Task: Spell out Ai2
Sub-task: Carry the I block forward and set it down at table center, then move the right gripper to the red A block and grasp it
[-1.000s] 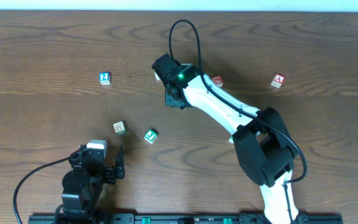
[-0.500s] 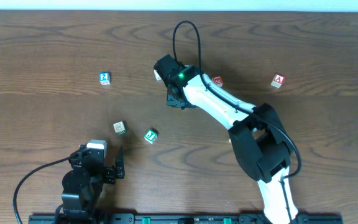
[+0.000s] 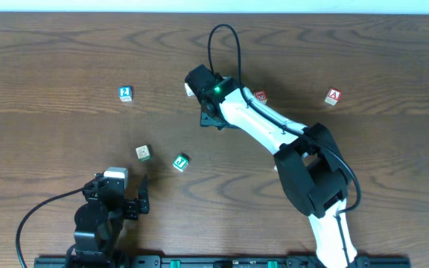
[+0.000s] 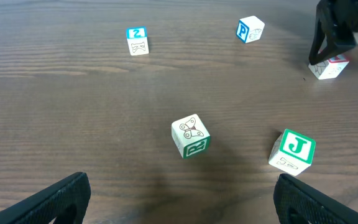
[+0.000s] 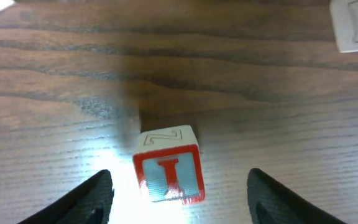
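Note:
A block with a red I [image 5: 168,171] lies on the table between the open fingers of my right gripper [image 5: 179,182], which hovers over it without touching. In the overhead view the right gripper [image 3: 211,117] hides this block; in the left wrist view the block [image 4: 329,68] shows under the gripper. The red A block [image 3: 334,97] lies far right. The blue 2 block [image 3: 125,93] lies at the left and shows in the left wrist view [image 4: 137,40]. My left gripper [image 3: 140,203] is open and empty near the front edge, seen from its own wrist [image 4: 182,190].
A green J block [image 3: 181,161] and a green picture block [image 3: 143,152] lie ahead of the left gripper. A blue P block [image 4: 250,29] sits just behind the right gripper. A red-printed block [image 3: 260,97] lies beside the right arm. A pale block [image 5: 354,25] is near.
The right arm's elbow has swung a little and its gripper has edged slightly away from the front. The blocks and the left arm have not moved.

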Tool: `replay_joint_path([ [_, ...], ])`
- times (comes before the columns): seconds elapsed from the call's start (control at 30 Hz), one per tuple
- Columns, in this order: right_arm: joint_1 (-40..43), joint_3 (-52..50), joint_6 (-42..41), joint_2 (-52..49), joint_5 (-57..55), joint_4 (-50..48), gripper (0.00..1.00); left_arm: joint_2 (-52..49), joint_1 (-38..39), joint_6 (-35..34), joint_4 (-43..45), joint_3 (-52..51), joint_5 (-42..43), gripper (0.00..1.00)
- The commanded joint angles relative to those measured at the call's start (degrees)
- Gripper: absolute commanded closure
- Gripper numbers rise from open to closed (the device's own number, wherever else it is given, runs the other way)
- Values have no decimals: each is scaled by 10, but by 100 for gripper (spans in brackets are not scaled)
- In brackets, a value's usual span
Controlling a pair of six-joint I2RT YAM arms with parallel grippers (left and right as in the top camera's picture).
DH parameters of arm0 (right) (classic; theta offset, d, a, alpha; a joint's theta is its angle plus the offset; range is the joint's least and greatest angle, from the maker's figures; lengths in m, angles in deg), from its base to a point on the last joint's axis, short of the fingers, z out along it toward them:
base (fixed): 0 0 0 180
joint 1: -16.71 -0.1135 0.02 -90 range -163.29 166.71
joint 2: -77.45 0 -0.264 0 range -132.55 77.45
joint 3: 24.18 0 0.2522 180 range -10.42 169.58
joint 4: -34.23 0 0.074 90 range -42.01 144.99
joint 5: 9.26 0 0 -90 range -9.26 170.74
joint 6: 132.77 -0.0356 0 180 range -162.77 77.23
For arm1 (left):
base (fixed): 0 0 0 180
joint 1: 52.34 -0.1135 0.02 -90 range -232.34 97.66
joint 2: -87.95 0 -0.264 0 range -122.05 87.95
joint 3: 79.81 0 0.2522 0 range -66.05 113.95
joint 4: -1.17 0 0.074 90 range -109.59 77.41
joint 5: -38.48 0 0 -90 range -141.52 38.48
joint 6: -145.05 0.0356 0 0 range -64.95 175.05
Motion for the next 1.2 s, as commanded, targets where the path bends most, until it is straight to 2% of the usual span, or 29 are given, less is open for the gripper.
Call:
replay_joint_path([
  [0.0, 9, 65, 36, 9, -12, 21, 28, 4, -4, 8, 3, -7, -8, 5],
  [0.1, 20, 140, 85, 25, -25, 70, 24, 4, -4, 8, 3, -7, -8, 5],
  [0.2, 52, 206, 91, 41, -36, 125, 15, 4, -4, 8, 3, -7, -8, 5],
  [0.27, 92, 236, 91, 48, -38, 157, 12, 4, -4, 8, 3, -7, -8, 5],
  [0.47, 243, 243, 91, 47, -36, 246, 11, 4, -4, 8, 3, -7, -8, 5],
  [0.6, 313, 239, 97, 44, -36, 275, 7, 4, -4, 9, 3, -7, -8, 5],
  [0.8, 388, 191, 134, 44, 23, 250, 6, 4, -4, 8, 3, -7, -8, 5],
  [1.03, 396, 71, 136, 44, 21, 153, 3, 4, -4, 8, 3, -7, -8, 4],
  [1.17, 396, 32, 136, 44, 23, 101, 7, 4, -4, 8, 3, -7, -8, 5],
])
